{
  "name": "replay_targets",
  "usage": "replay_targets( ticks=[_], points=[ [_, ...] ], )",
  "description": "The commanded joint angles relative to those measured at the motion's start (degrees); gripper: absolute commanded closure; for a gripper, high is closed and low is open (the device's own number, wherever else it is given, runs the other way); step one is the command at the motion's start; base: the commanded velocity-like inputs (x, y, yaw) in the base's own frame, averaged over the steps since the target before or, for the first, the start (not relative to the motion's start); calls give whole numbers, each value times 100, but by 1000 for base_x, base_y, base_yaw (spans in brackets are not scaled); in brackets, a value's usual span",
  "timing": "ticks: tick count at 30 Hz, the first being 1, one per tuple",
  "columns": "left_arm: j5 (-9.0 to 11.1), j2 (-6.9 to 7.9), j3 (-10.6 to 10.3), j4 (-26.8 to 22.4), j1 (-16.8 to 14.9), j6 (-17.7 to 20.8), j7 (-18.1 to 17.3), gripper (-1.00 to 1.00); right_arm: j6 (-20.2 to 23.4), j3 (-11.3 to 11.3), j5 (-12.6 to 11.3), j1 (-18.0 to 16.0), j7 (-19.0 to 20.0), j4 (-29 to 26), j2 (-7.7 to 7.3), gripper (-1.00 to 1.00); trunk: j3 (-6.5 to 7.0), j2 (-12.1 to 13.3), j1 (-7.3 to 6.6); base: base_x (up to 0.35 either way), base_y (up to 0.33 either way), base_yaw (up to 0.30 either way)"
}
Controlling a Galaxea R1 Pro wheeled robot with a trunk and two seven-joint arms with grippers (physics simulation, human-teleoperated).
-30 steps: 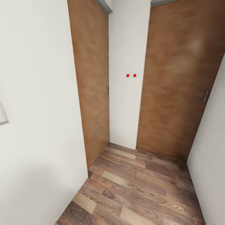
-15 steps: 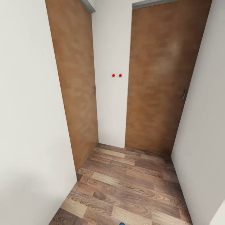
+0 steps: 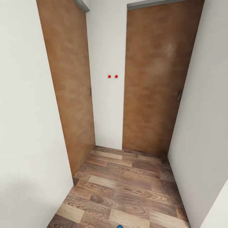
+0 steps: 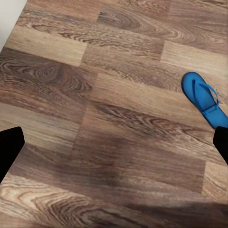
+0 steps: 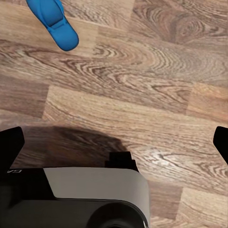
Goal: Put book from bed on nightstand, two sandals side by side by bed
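Note:
A bright blue sandal (image 4: 203, 97) lies flat on the wood floor in the left wrist view, just ahead of one black fingertip (image 4: 221, 143). My left gripper (image 4: 114, 147) is open over bare floor with nothing between its fingers. In the right wrist view a blue sandal (image 5: 53, 21) lies on the floor well beyond my open, empty right gripper (image 5: 114, 142). I cannot tell whether both views show the same sandal. A blue sliver of sandal (image 3: 120, 226) peeks in at the head view's bottom edge. The book, the bed and the nightstand are out of view.
I face a narrow alcove with white walls (image 3: 28, 126). A tan wooden door (image 3: 68, 88) stands on the left and another (image 3: 155, 82) on the right. Wood plank floor (image 3: 126, 186) runs ahead. My own grey base (image 5: 90, 194) shows in the right wrist view.
The head camera has turned, so both doors sit further left in the picture. The blue sliver has come into the bottom edge.

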Motion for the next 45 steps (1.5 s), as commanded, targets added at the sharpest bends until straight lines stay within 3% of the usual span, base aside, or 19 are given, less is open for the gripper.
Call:
replay_targets(
  ticks=[1,22,25,30,33,34,35,38,43,44,45],
  points=[
    [4,-2,4,2,-2,-16,1,-100,-12,-12,-3,-3,-1,2,2,-100,-6,-3,0,0,0,-7],
    [-3,-8,-8,-134,-2,-4,-15,-100,-12,-12,-4,-3,-2,1,2,-100,-6,-3,0,0,0,-1],
    [-8,-49,-33,-628,-2,67,-10,-100,-12,-12,-6,-3,-2,1,2,-100,-6,-3,0,0,0,0],
    [-12,-144,-199,-1557,-2,685,-22,-100,-12,-12,-7,-3,-2,1,2,-100,-6,-3,0,0,0,0],
    [-11,-181,-498,-2250,-2,1369,-36,-100,-12,-12,-9,-3,-2,2,2,-100,-6,-3,0,0,0,0],
    [-9,-189,-689,-2574,-2,1627,-63,-100,-12,-12,-9,-3,-2,2,2,-100,-6,-3,0,0,0,0],
    [-6,-197,-1017,-3131,-2,1905,-204,-100,-12,-12,-10,-3,-2,2,2,-100,-6,-3,0,0,0,0],
    [-5,-196,-1197,-3488,-2,2021,-516,-100,-12,-12,-10,-3,-2,2,2,-100,-6,-3,0,0,0,0],
    [-5,-167,-1282,-3712,-4,2079,-1518,-100,-12,-12,-10,-3,3,2,2,-100,-6,-3,0,0,0,0],
    [-5,-152,-1266,-3759,-22,2089,-1987,-100,-12,-12,-10,-3,0,2,2,-100,-6,-3,0,0,0,0],
    [-5,-149,-1253,-3770,-39,2091,-2127,-100,-12,-12,-10,-3,0,0,2,-100,-6,-3,0,0,0,0]
  ],
)
